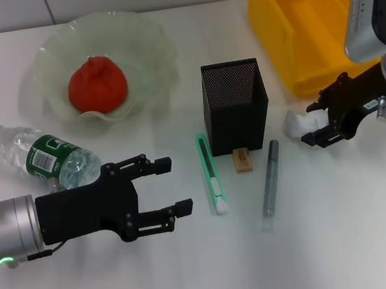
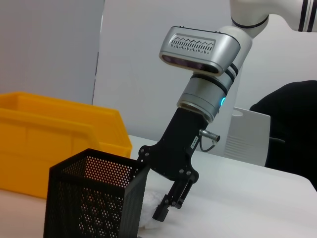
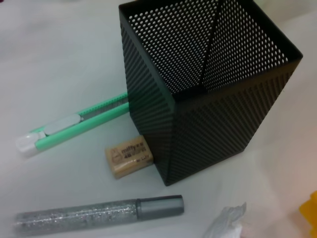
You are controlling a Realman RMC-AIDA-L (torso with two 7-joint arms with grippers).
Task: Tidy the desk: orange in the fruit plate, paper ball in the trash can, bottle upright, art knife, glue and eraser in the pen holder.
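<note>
Right gripper (image 1: 315, 124) jaws closing on paper ball (image 1: 296, 123) just right of pen holder (image 1: 235, 104), left gripper (image 1: 173, 185) jaws apart beside toppled bottle (image 1: 46, 157), orange (image 1: 97, 85) in fruit plate (image 1: 142, 41)

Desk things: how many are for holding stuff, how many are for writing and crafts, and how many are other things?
Holders: 3 – fruit plate, pen holder, trash can
Craft things: 3 – art knife, glue, eraser
Others: 3 – orange, bottle, paper ball
Total: 9
</note>
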